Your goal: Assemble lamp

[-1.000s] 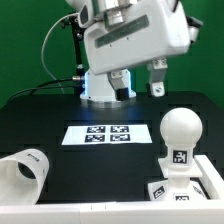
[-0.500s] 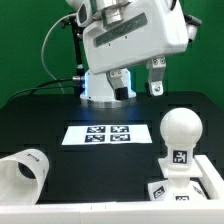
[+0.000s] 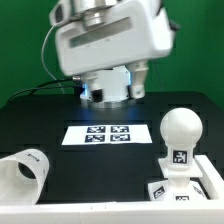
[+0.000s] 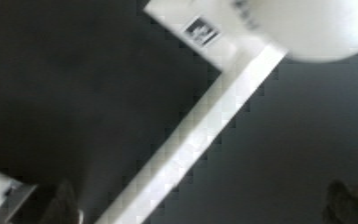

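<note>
The white bulb (image 3: 181,135) stands upright with its round head up on the blocky base (image 3: 186,186) at the front of the exterior view's right; both carry square tags. The tapered shade (image 3: 22,172) lies on its side at the front left, open mouth toward the camera. My gripper (image 3: 129,85) hangs high above the front part of the table, nearer the camera than the marker board (image 3: 105,134), open and empty, far from all three parts. In the wrist view the bulb head (image 4: 318,25) and a tag (image 4: 202,30) show blurred, and my two fingers (image 4: 48,202) stand wide apart.
A white rail (image 3: 100,213) runs along the table's front edge; it crosses the wrist view as a slanted white strip (image 4: 211,110). The arm's base with a blue light (image 3: 95,92) and cables stands at the back. A green wall is behind.
The arm's hand has swung toward the exterior view's left and is blurred by motion. The bulb, base and shade have not moved.
</note>
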